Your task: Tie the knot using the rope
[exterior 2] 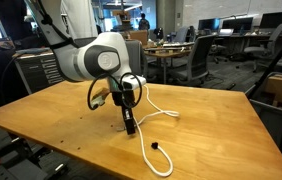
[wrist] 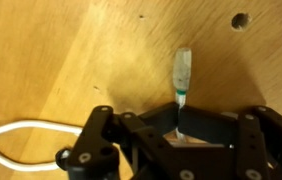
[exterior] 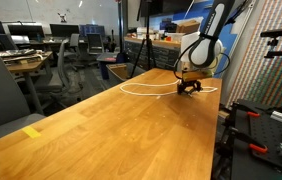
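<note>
The gripper (wrist: 181, 128) is clamped shut on the rope (wrist: 184, 75) just behind one tip (the stub points straight out from the jaws). The slack loops sideways over the desk (exterior 2: 216, 120) toward its edge.

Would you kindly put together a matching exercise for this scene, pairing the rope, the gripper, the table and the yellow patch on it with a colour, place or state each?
Column one:
1. rope
2. gripper
3. table
4. yellow patch

Column two:
A. shut, down at the tabletop
B. flat on the wood near a table edge, far from the arm
C. white, lying in loops, one end pinched
D. light brown wood

Pairs: 1-C, 2-A, 3-D, 4-B
</note>
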{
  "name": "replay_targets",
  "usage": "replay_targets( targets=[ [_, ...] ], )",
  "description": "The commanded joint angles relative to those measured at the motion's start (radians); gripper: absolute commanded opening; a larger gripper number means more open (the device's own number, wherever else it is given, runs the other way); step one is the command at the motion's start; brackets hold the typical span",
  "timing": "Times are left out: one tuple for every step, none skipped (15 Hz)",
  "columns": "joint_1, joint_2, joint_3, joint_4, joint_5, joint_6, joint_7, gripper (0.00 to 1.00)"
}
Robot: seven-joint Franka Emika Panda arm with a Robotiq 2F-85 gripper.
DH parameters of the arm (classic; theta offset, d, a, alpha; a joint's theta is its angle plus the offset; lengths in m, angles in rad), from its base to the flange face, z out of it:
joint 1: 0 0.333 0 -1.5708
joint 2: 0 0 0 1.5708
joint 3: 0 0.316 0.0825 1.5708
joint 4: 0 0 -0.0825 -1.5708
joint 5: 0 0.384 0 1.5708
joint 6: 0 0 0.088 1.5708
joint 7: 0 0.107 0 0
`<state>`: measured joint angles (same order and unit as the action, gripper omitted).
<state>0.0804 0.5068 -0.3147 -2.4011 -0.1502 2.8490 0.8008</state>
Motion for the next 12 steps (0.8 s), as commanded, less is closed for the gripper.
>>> replay_targets(
  targets=[
    [-0.045,-0.073,0.064,-0.031,0.084,0.012,-0.132,0.0],
    [-0.053,-0.108,0.085,-0.043,0.106,0.008,-0.169,0.0],
    [-0.06,-0.157,0.11,-0.059,0.129,0.001,-0.209,0.0],
    [-0.061,-0.22,0.137,-0.077,0.152,-0.007,-0.248,0.0],
    [-0.056,-0.271,0.158,-0.089,0.173,-0.015,-0.277,0.0],
    [-0.06,-0.314,0.194,-0.098,0.207,-0.017,-0.313,0.0],
    [-0.058,-0.361,0.227,-0.106,0.241,-0.02,-0.343,0.0],
    [-0.052,-0.409,0.268,-0.117,0.284,-0.028,-0.378,0.0],
    [-0.042,-0.456,0.302,-0.127,0.317,-0.036,-0.407,0.0],
    [-0.015,-0.491,0.313,-0.131,0.297,-0.058,-0.407,0.25],
    [0.01,-0.486,0.291,-0.117,0.186,-0.095,-0.337,0.26],
    [-0.022,-0.42,0.303,-0.088,0.25,-0.053,-0.359,0.08]
  ],
)
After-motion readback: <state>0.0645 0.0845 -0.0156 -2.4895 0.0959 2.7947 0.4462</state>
